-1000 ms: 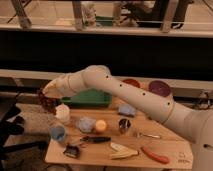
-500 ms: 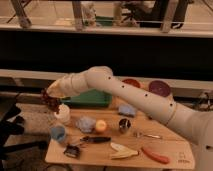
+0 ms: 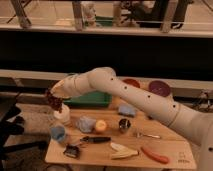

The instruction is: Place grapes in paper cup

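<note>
So, just the one camera view to go by. The gripper (image 3: 52,95) is parked just above the paper cup (image 3: 62,117), shifted a little to the side facing away from the green bin (image 3: 88,99). It's clamped on the grapes (image 3: 54,103), which are left dangling over the cup's rim. Nothing has been dropped in yet.

What could go wrong: the bunch doesn't look centred over the opening. If it's let go from there, the rim could get clipped, and an empty cup that light would probably be tipped over. Or the grapes could just slide down the outside. The cup is set close to the end of the table (image 3: 172,145), so anything that misses could easily be lost over the edge.

A blue cup (image 3: 58,133) is also sitting just in front of the paper cup. It could get bumped, or catch a stray grape, if the arm is lowered carelessly.
</note>
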Controlling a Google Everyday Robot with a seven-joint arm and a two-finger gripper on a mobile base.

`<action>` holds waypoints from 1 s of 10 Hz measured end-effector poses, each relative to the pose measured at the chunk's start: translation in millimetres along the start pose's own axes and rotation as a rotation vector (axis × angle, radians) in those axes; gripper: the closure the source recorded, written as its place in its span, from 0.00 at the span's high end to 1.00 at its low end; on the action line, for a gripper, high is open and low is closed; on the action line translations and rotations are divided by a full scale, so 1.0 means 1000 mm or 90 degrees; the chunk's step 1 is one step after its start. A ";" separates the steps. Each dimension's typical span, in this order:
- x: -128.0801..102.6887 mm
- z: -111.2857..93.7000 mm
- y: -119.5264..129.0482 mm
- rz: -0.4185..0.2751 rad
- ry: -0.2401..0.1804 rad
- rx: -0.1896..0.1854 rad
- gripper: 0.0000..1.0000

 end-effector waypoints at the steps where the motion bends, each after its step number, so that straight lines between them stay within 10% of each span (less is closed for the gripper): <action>1: 0.001 0.001 0.004 0.002 -0.001 -0.001 0.00; 10: 0.005 0.024 0.013 -0.001 -0.028 -0.003 0.00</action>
